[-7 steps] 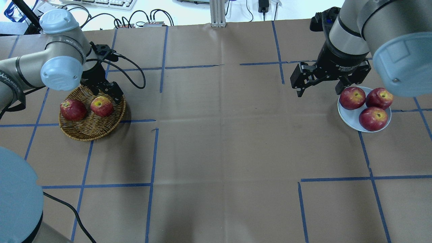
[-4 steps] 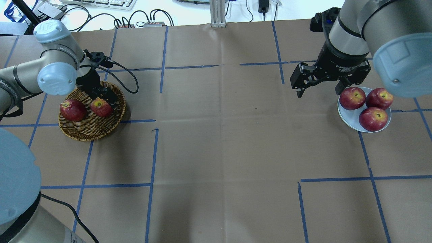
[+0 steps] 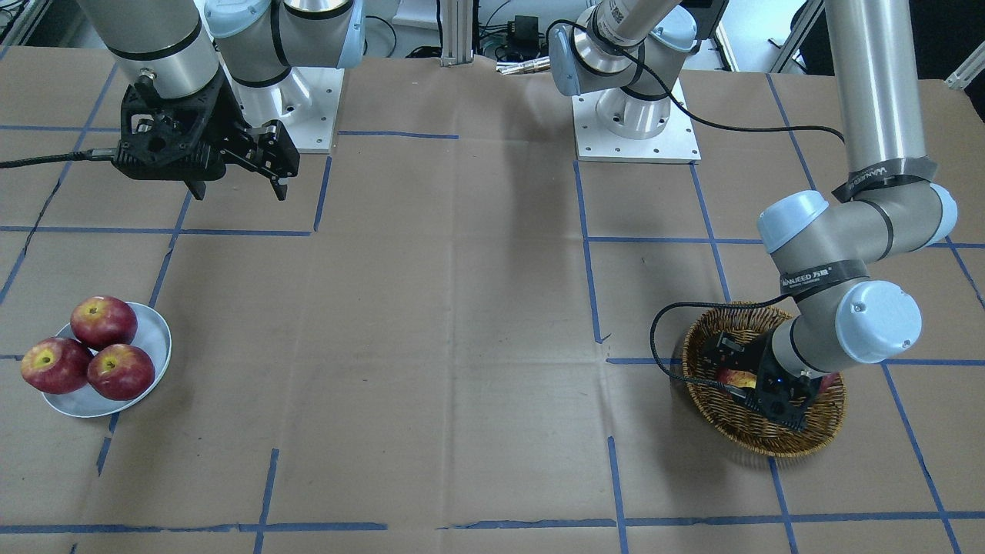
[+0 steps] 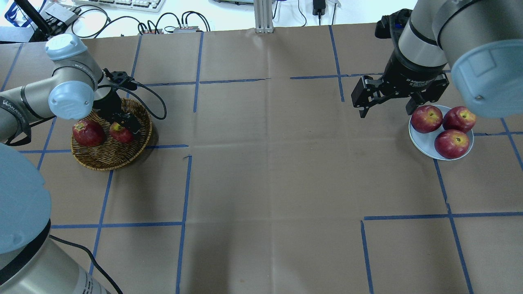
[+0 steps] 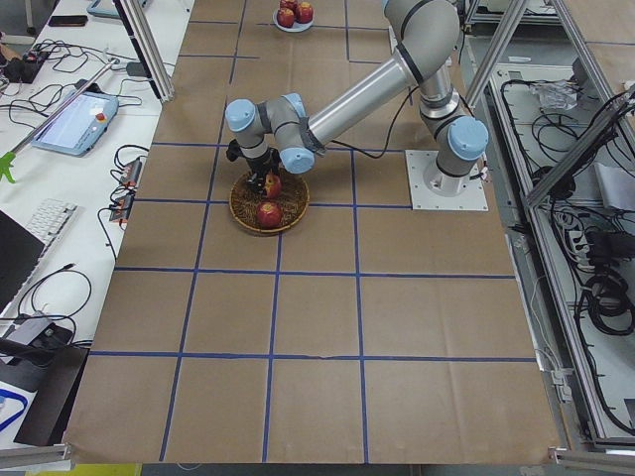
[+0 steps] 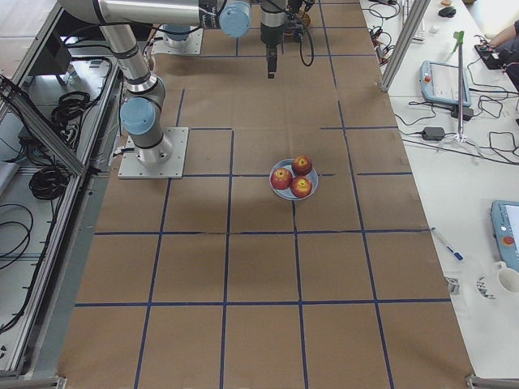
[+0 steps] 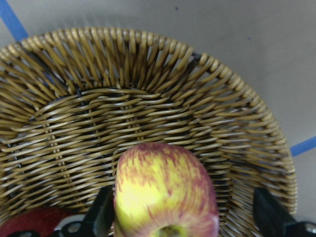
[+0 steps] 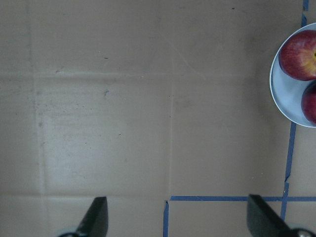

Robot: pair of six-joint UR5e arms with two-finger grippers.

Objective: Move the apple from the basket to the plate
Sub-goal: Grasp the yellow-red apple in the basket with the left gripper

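Pale apple (image 7: 165, 190) sits in basket (image 4: 106, 157), left of frame. L gripper (image 7: 185, 217) has dropped around it, jaws spread, not clamped yet; grasp looks imminent. R gripper (image 4: 386, 111) open, idle near plate (image 4: 425, 141), upper right.

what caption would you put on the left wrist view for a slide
Open left gripper straddles the streaked apple in the wicker basket

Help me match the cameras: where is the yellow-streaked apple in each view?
Front-facing: apple lower right.
Overhead: apple at left.
Exterior left: apple upper centre-left.
Exterior right: not in it.
Left wrist: apple bottom centre.
Right wrist: not in it.
Landmark: the wicker basket holding it.
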